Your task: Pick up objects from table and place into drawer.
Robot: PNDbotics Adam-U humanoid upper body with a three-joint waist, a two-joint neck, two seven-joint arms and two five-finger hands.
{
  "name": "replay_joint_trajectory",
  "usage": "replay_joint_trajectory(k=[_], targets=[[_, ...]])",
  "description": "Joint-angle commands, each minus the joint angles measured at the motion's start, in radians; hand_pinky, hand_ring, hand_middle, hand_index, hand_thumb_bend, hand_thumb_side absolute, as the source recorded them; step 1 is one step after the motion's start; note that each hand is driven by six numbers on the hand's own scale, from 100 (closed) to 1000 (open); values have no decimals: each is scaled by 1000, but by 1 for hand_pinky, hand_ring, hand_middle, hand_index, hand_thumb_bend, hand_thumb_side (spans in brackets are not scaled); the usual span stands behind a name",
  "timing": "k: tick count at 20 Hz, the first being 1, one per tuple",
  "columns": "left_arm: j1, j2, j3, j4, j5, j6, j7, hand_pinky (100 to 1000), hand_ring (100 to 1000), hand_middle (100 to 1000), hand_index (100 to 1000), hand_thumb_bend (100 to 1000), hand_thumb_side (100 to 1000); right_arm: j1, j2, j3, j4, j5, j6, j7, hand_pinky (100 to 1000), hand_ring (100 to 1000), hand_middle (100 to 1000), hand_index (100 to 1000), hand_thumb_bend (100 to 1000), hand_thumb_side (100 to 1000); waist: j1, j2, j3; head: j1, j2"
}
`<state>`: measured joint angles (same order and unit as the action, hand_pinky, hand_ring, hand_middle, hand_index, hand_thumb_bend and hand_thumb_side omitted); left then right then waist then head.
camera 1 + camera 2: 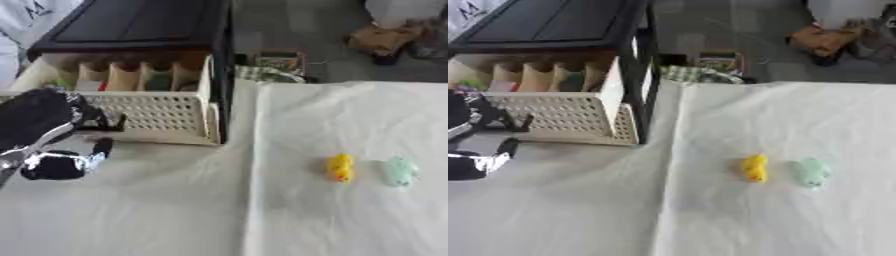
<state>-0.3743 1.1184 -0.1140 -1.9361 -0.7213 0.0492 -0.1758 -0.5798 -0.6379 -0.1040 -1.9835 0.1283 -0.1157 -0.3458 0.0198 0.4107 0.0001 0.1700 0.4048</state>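
A white cloth (pixel 350 215) covers your tabletop, creased down a seam near the middle, and beyond its far edge lies a grey floor with some brown clutter (pixel 385 40) at the upper right. At the far left stands a black cabinet (pixel 140 25) with its cream perforated drawer (pixel 157 117) pulled out toward you; inside the drawer you can see a row of tan upright dividers (pixel 131 77) with small items between them, too blurred to name. Your left hand (pixel 66 162) comes in from the left edge, just in front of the drawer's front wall. Its fingers (pixel 102 147) look partly curled, with a dark tip touching or almost touching the drawer front, but you cannot tell whether they are apart or clamped on anything. Your right hand shows in neither view. Well to the right, on the cloth, two small toys lie just beside each other without touching: a yellow duck-like toy (pixel 340 167) and, to its right, a pale mint-green toy (pixel 400 171) whose shape is unclear. Both are far from the drawer and from your left hand
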Motion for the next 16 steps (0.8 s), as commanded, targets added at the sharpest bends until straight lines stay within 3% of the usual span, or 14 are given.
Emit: replay_joint_trajectory(k=[1,16], targets=[[6,49,16,-29,-13,-2,8,100,100,100,619,105,408,-7,-14,-14,-16,-8,0,-8,815,743,447,818,413,1000,-2,-30,2,-4,5],[34,66,6,-64,-39,-16,23,100,100,100,612,105,408,-7,-11,-17,-16,-10,7,-14,815,744,450,817,409,1000,-12,-40,11,-9,11]])
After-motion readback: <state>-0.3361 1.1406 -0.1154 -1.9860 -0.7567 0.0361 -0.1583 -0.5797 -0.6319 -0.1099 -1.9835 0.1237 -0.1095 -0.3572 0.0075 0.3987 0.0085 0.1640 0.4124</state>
